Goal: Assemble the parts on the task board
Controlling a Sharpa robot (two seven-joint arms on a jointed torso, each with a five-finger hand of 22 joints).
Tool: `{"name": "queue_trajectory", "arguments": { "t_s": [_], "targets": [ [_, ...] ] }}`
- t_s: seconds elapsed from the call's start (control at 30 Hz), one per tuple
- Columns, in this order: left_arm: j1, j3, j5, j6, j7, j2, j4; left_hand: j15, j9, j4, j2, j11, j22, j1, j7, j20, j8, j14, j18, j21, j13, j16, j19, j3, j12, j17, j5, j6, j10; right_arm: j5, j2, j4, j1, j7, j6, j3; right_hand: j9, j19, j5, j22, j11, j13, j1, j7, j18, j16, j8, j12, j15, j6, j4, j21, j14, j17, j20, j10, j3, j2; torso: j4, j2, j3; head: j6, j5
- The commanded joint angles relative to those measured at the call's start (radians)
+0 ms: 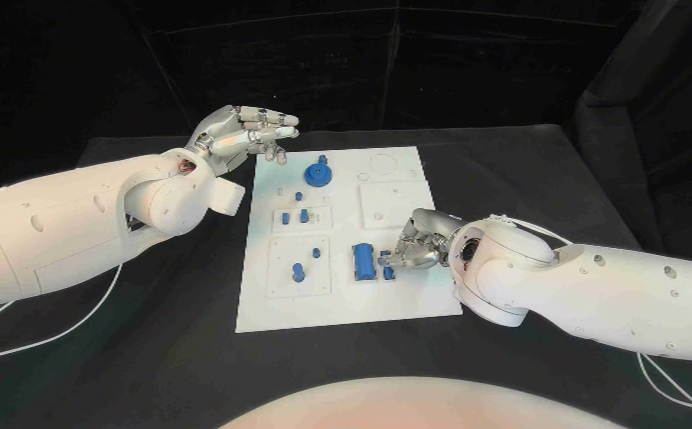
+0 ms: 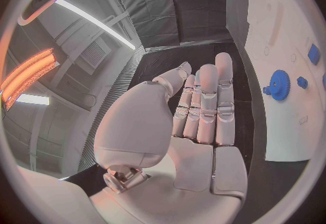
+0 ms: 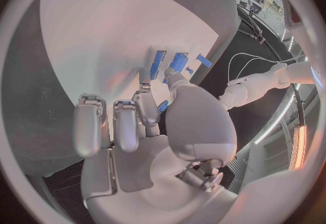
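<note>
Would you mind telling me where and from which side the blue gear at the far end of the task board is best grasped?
Grip the blue gear by its round toothed rim, coming from above. It looks to lie flat on the task board with a hub on top, so the rim gives opposite sides. The left hand hovers nearest, its fingers holding nothing.

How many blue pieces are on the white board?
10 visible: a gear and a small piece at the far end, three small ones in the middle, two nearer, a big piece and two tiny ones by the right hand, which may hide more.
</note>
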State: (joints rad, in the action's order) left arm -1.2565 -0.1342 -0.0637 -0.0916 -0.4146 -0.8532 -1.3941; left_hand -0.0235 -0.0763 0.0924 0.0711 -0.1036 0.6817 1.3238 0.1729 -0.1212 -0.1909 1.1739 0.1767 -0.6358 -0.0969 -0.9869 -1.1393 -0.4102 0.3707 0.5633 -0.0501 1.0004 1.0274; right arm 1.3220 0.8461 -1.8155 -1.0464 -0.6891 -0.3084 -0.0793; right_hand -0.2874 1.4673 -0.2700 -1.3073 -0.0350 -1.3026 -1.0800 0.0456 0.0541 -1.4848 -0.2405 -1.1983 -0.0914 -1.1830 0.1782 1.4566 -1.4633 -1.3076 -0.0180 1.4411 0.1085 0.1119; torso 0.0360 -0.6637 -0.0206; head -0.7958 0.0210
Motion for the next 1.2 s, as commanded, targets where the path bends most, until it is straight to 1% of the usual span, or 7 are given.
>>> {"name": "queue_trajectory", "arguments": {
  "t_s": [0.03,0.4,0.57,0.8,1.0,1.1,1.2],
  "targets": [
    [-0.002,0.001,0.002,0.010,-0.003,0.000,-0.002,0.002,0.001,0.000,-0.010,-0.001,-0.001,0.000,0.003,0.000,-0.006,-0.008,0.006,0.004,0.000,0.004,0.004,0.008,0.006,-0.001,0.001,-0.007,-0.009,0.022,0.000,0.000,-0.001,-0.012,0.003,0.000,-0.005,0.034,0.053,-0.087,0.007,0.001,0.008,-0.001,-0.013,0.001,-0.007,0.008,-0.001,0.011,0.015,-0.006,-0.078,-0.118,0.001,-0.005,-0.031,-0.006,0.0005,0.001,0.0003,0.001,0.000],
    [-0.002,0.001,0.002,0.010,-0.003,-0.001,-0.002,0.002,0.001,0.000,-0.010,-0.001,-0.001,0.000,0.003,0.000,-0.006,-0.008,0.006,0.004,0.000,0.004,0.004,0.008,0.006,-0.001,0.001,-0.007,-0.009,0.025,0.002,-0.004,-0.001,0.004,-0.004,0.000,-0.015,0.033,0.085,-0.086,0.007,-0.001,-0.005,-0.001,-0.013,0.002,-0.011,0.012,-0.001,0.017,0.041,-0.008,-0.078,-0.117,0.000,-0.006,-0.082,-0.018,0.0013,0.000,0.0002,0.000,0.001],
    [-0.002,0.001,0.002,0.010,-0.003,-0.001,-0.002,0.002,0.001,0.000,-0.010,-0.001,-0.001,0.000,0.003,0.000,-0.006,-0.008,0.006,0.004,0.000,0.004,0.004,0.008,0.006,-0.001,0.001,-0.007,-0.009,0.023,0.018,-0.014,-0.001,0.043,-0.003,0.000,-0.021,0.031,0.049,-0.081,0.006,0.002,-0.108,0.000,-0.012,0.005,-0.012,0.020,-0.002,0.026,-0.008,-0.012,-0.077,-0.113,0.001,-0.011,-0.079,-0.035,0.0009,0.000,0.0005,0.002,0.002],
    [-0.002,0.001,0.002,0.009,-0.007,-0.001,0.000,0.001,0.001,0.000,-0.011,-0.002,-0.003,-0.001,0.003,-0.001,-0.007,-0.010,0.006,0.006,0.000,0.003,0.004,0.011,0.008,-0.003,0.001,-0.008,-0.011,-0.125,0.074,-0.016,-0.002,0.261,-0.116,0.000,-0.008,0.009,0.042,-0.034,0.032,0.051,-0.136,0.032,-0.002,0.037,0.032,0.100,0.018,0.105,-0.014,-0.047,-0.066,-0.065,-0.012,-0.050,-0.114,-0.038,-0.0007,0.004,0.0000,0.010,0.001],
    [-0.002,0.001,0.011,-0.001,-0.017,0.004,0.009,-0.003,0.002,-0.008,-0.009,-0.003,-0.016,-0.016,0.001,-0.005,-0.011,-0.041,0.005,0.030,0.002,0.027,0.026,0.026,0.011,-0.020,0.001,-0.010,-0.018,-0.501,0.115,0.046,-0.027,0.664,-0.164,0.001,0.002,-0.133,0.044,0.275,0.060,0.311,-0.228,0.062,0.064,0.243,0.073,0.481,0.041,0.160,-0.048,-0.299,0.010,0.194,-0.036,-0.242,-0.129,-0.077,-0.0030,0.011,-0.0025,0.041,0.004],
    [-0.001,0.001,0.030,-0.009,-0.025,0.014,0.021,-0.013,0.003,-0.015,-0.010,-0.007,-0.050,-0.024,0.003,-0.013,-0.012,-0.111,0.003,0.088,0.009,0.107,0.085,0.038,0.004,-0.063,0.002,-0.016,-0.025,-0.690,0.108,0.107,-0.049,0.824,-0.139,0.001,0.009,-0.327,0.072,0.640,0.078,0.466,-0.287,0.081,0.128,0.597,0.091,0.693,0.060,0.180,-0.067,-0.640,0.162,0.561,-0.052,-0.362,-0.108,-0.099,-0.0033,0.020,-0.0037,0.062,0.004],
    [-0.001,0.001,0.057,-0.024,-0.036,0.032,0.046,-0.038,0.005,-0.025,-0.012,-0.019,-0.115,-0.032,0.005,-0.034,-0.009,-0.209,-0.005,0.195,0.025,0.270,0.192,0.041,-0.019,-0.146,-0.004,-0.021,-0.023,-0.851,0.084,0.192,-0.068,0.949,-0.095,0.002,0.028,-0.425,0.089,0.771,0.127,0.676,-0.324,0.124,0.124,0.884,0.123,0.906,0.112,0.207,-0.066,-0.845,0.299,0.734,-0.099,-0.423,-0.089,-0.106,-0.0067,0.036,-0.0070,0.085,0.007]
  ]
}}
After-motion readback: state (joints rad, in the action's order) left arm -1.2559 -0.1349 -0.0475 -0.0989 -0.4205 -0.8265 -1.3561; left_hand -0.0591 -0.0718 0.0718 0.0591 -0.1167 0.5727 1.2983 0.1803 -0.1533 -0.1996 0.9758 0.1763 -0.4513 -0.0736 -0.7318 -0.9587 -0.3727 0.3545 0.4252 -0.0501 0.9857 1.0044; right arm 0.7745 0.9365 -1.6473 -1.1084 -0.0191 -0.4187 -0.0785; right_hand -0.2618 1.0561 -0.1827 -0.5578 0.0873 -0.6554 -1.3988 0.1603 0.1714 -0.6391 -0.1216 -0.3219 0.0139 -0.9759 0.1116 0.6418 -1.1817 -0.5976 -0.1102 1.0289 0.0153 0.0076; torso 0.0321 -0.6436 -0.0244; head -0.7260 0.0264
